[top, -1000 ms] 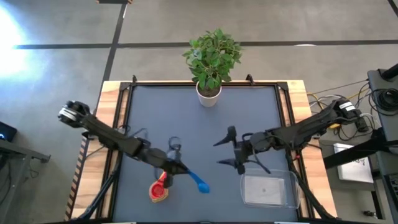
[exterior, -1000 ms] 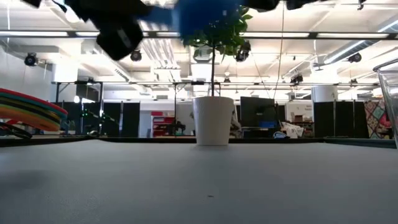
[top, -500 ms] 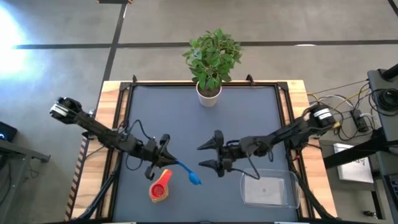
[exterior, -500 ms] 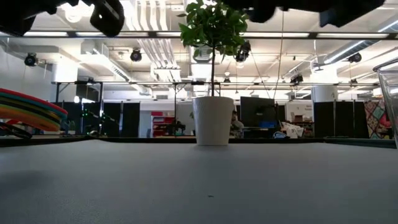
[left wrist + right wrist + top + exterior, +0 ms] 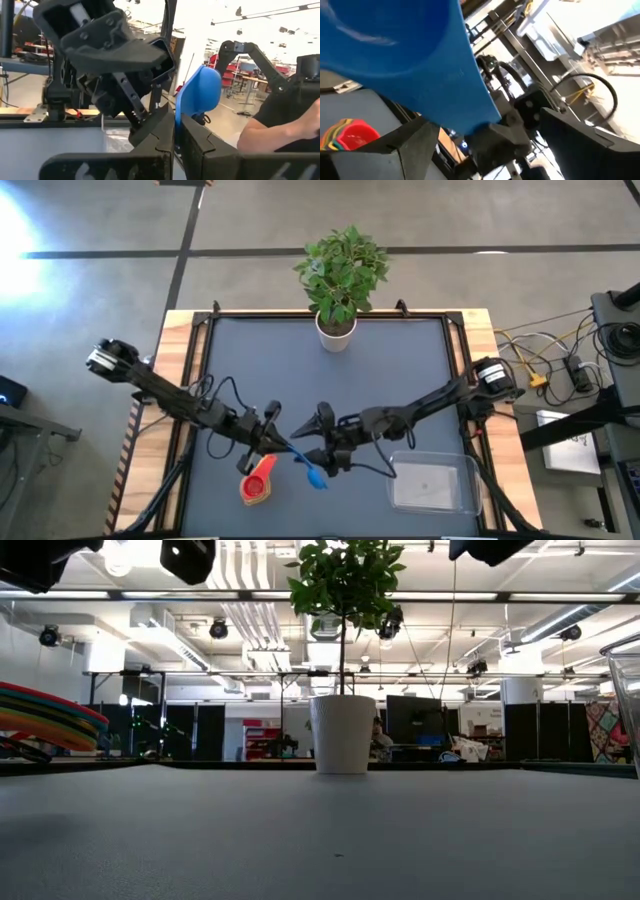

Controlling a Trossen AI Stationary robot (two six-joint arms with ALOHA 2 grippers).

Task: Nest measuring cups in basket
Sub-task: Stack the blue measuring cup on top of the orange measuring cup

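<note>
A blue measuring cup (image 5: 312, 472) hangs above the table's near middle, with my left gripper (image 5: 270, 442) shut on it. My right gripper (image 5: 326, 442) stands open at the cup's bowl (image 5: 405, 55), both fingers to one side of it; I cannot tell whether they touch it. A stack of measuring cups (image 5: 258, 481), red on top over yellow and orange, rests on the mat near the front edge, below my left gripper. The clear basket (image 5: 450, 495) lies at the near right with no cup in it. My left gripper pinches the blue cup's flat handle (image 5: 176, 142) between its two fingers. The fingers come about level from the table's left and lie along the handle. The cup is lifted clear of the table, and its bowl (image 5: 199, 95) sticks out past the fingertips toward my right gripper.
A white pot with a green plant (image 5: 336, 328) stands at the middle of the far edge. Black rails (image 5: 178, 360) frame the dark mat. Cables (image 5: 225, 405) trail along my left arm. Bare mat lies between the plant and the grippers.
My right gripper has travelled toward the table's left, from above the basket's far side to the blue cup, rolling and staying open. My left gripper has tipped its fingers up toward level, keeping its hold, and the cup has stayed clear of the table.
</note>
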